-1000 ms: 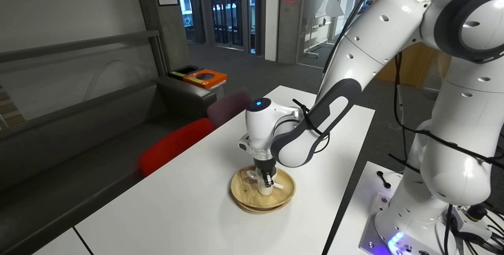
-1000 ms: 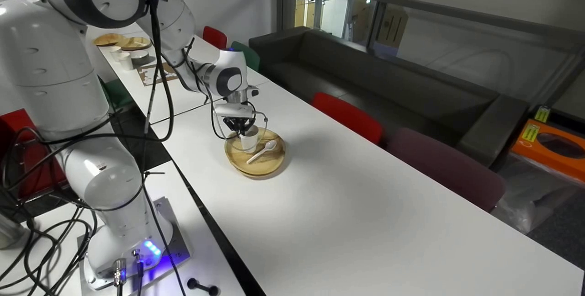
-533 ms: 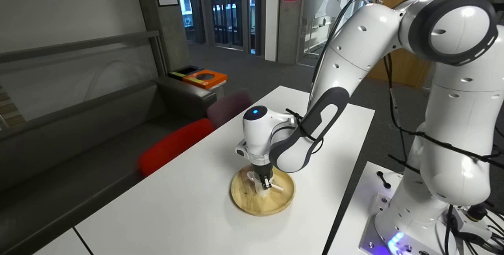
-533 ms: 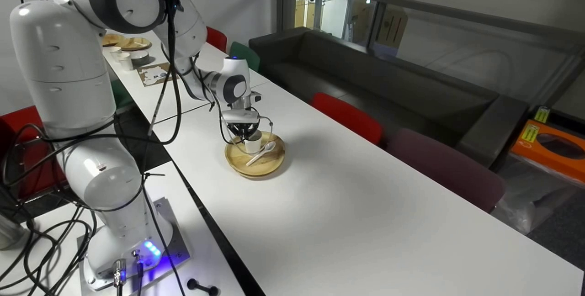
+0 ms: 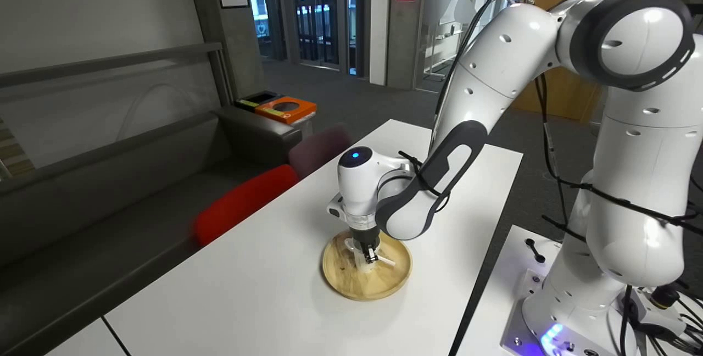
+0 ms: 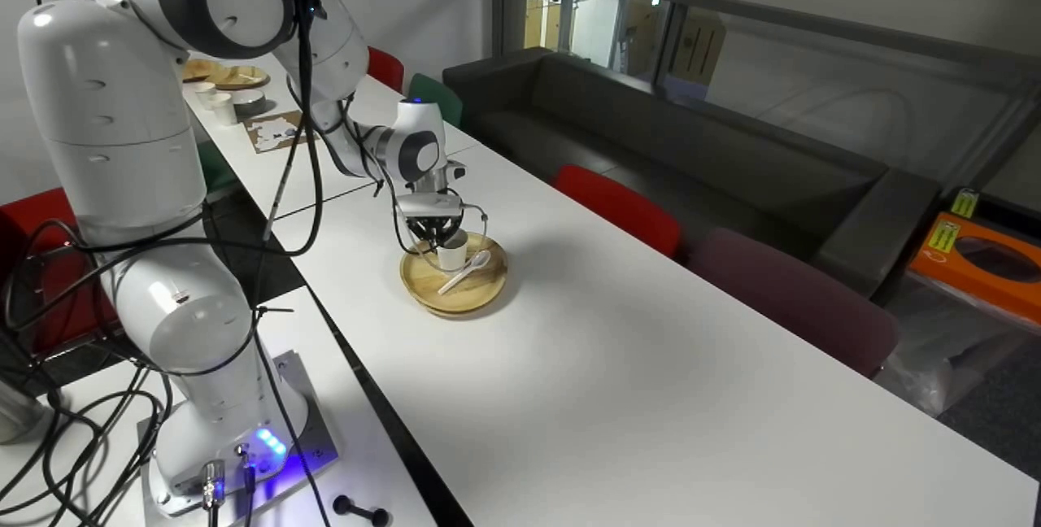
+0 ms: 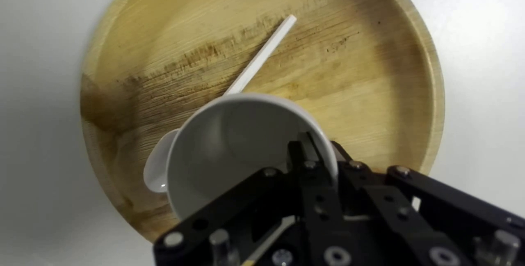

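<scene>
Wrist view: claw clamped on the cup, one finger inside its rim, one outside! Both exterior views put the arm lower than a second ago, with the cup edged away from the robot base, over the wooden plate. Grip intact, so I'd call this a careful, low stage of handling it. Mouth up, long axis near vertical, from above it hides the middle of the spoon; can't tell whether its bottom touches the plate.
</scene>
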Controlling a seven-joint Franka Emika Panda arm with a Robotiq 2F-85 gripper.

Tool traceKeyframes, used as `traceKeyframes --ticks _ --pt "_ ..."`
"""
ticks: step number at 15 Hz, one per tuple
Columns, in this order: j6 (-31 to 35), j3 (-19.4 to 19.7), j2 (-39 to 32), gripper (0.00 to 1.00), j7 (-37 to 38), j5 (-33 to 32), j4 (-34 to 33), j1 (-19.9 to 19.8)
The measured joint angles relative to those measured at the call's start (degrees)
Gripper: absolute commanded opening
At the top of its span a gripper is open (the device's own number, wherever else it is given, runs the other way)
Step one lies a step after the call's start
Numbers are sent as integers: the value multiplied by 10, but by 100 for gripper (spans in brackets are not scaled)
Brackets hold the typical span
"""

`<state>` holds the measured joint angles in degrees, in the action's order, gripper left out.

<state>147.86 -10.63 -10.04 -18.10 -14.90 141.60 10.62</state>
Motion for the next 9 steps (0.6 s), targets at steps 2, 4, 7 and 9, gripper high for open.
traceKeyframes --ticks 2,4,7,9 --pt "0 0 0 41 0 0 0 0" --pt "0 0 -2 56 0 0 0 0" --pt "0 0 -2 78 0 0 0 0" --pt "0 -2 -2 93 0 0 0 0"
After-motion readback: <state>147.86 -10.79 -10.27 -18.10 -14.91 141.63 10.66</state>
